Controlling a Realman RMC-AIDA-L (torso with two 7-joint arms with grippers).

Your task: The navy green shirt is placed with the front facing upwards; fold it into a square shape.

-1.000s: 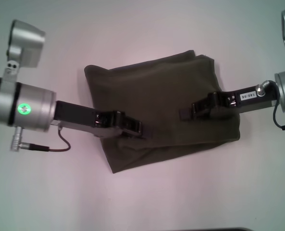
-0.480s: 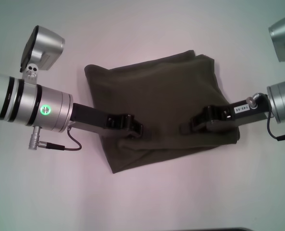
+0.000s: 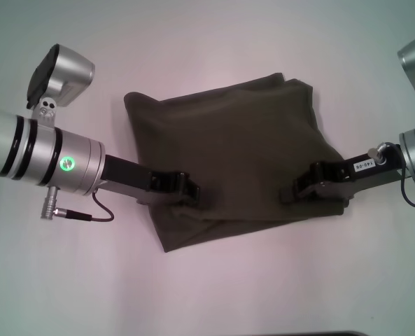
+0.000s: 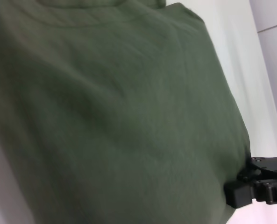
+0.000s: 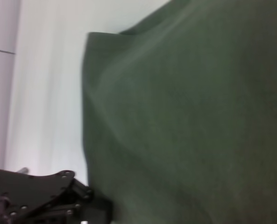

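Note:
The olive green shirt (image 3: 228,147) lies folded into a rough rectangle on the white table, plain olive side up, with a lower layer sticking out along its near edge. No lettering shows, but a curved collar does at the far edge. My left gripper (image 3: 192,192) sits at the shirt's near left edge, shut. At the near right edge my right gripper (image 3: 291,192) is also shut. The left wrist view fills with olive cloth (image 4: 119,121), the right gripper (image 4: 238,198) at its border. In the right wrist view the left gripper (image 5: 94,200) rests beside the cloth (image 5: 189,121).
The white table (image 3: 214,294) runs bare around the shirt on all sides. A dark strip marks the table's near edge (image 3: 333,334). Cables hang from both wrists.
Both grippers have drawn back outward from the middle of the shirt toward its side edges, the left to the left and the right to the right. The shirt has stayed folded in place.

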